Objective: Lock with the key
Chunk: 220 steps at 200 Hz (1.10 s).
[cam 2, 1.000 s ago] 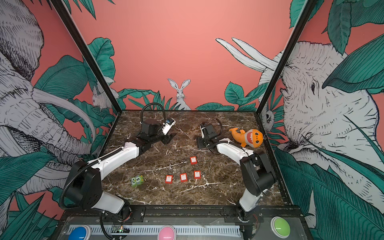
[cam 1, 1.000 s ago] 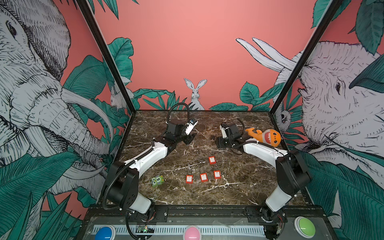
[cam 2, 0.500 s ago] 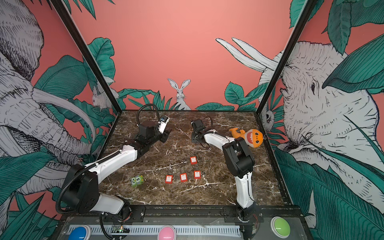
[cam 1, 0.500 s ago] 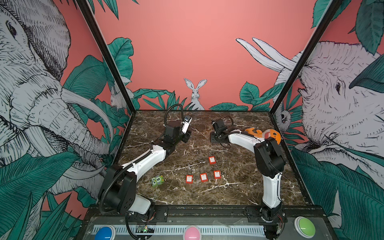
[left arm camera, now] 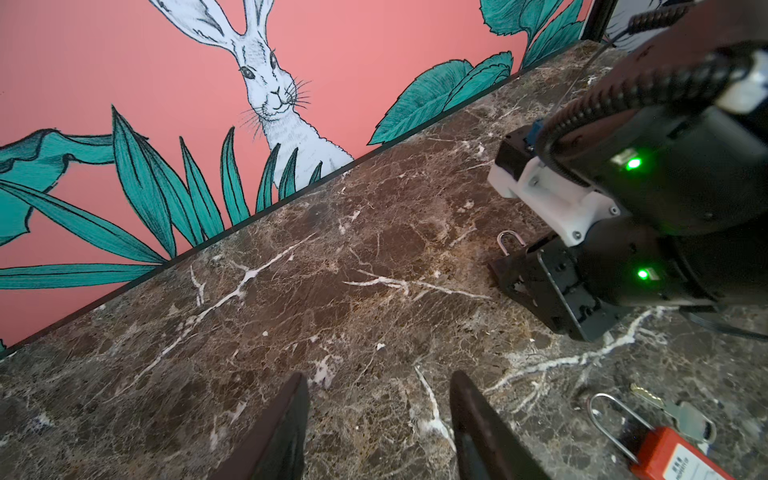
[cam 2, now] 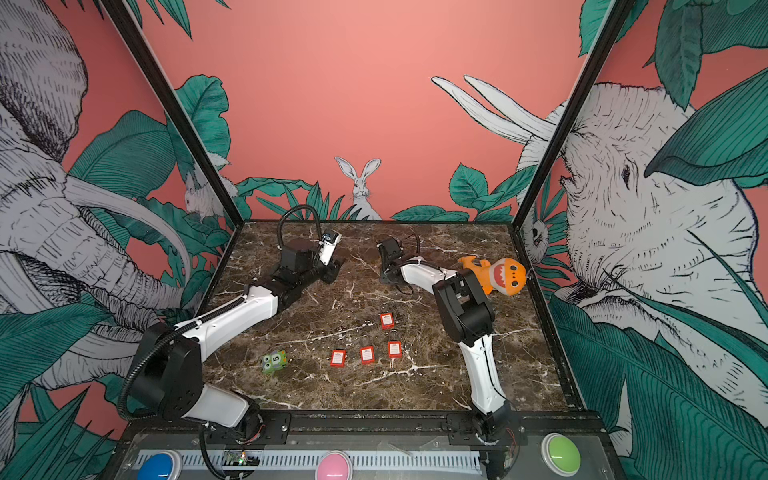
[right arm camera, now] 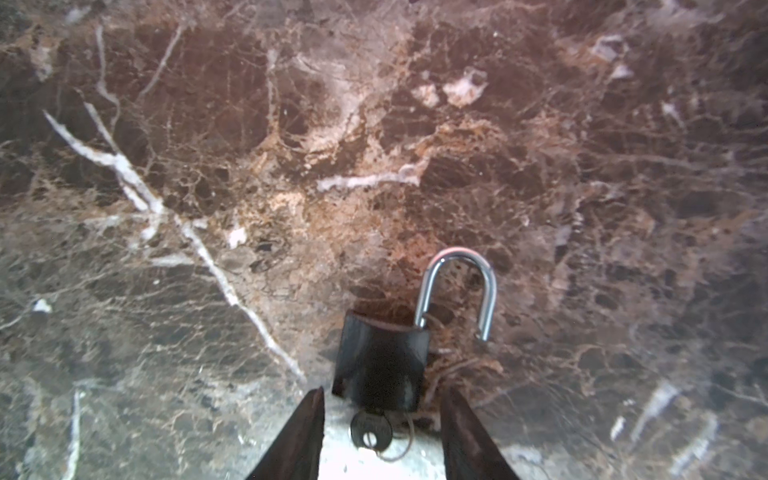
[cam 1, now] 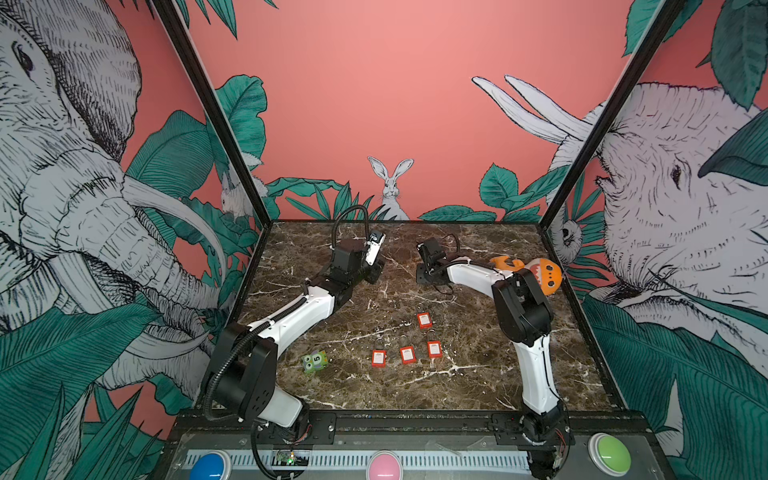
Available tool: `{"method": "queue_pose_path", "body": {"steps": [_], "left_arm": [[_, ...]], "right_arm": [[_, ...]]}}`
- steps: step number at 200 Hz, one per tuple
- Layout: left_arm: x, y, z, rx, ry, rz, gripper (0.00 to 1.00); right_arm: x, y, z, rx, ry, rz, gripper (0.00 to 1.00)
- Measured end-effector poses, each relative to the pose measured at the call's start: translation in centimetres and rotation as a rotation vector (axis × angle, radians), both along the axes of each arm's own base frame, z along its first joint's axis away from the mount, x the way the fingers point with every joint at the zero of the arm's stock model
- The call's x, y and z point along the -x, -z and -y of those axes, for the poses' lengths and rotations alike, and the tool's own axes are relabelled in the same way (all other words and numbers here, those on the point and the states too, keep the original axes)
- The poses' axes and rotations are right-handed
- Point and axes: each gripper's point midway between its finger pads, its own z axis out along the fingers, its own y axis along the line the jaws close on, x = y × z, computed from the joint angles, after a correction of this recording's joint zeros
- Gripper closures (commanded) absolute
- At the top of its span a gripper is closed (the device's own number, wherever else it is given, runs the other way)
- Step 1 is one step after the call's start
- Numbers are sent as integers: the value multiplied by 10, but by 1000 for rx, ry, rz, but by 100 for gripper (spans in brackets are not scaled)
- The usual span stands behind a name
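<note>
In the right wrist view a dark padlock (right arm camera: 380,361) lies flat on the marble, its steel shackle (right arm camera: 457,282) swung open. A round-headed key (right arm camera: 371,430) on a thin wire ring sticks out of the lock's base. My right gripper (right arm camera: 382,392) is open, one finger on each side of the key, touching neither key nor lock. From the left wrist view only the shackle (left arm camera: 509,245) shows, in front of the right gripper (left arm camera: 536,286). My left gripper (left arm camera: 376,380) stands open over bare marble, empty. In both top views the grippers (cam 1: 374,270) (cam 1: 426,274) face each other near the back.
Several red padlocks (cam 1: 407,355) lie in the middle of the table, one close to the right gripper with a loose key (left arm camera: 681,415). A green toy (cam 1: 316,361) sits front left, an orange shark toy (cam 1: 536,274) back right. The back wall is close behind both grippers.
The right arm has swung left along the back with its elbow raised, and its jaws have narrowed around the key. The left gripper has shifted slightly back.
</note>
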Motion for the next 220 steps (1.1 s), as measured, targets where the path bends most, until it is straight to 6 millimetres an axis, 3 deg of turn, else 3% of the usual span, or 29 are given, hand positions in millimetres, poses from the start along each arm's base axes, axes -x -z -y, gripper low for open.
{"method": "queue_pose_path", "body": {"steps": [99,191,220], "left_arm": [[-2,4,0,-15,0,-9,44],[-2,5,4,-9,19,-16,44],[-1,5,6,-5,29,-19,45]], "right_arm": [[-16,6,-2,42,30,-5,58],[-19,8,2,80,22,10,71],[-17,7,1,69,-5,25,84]]}}
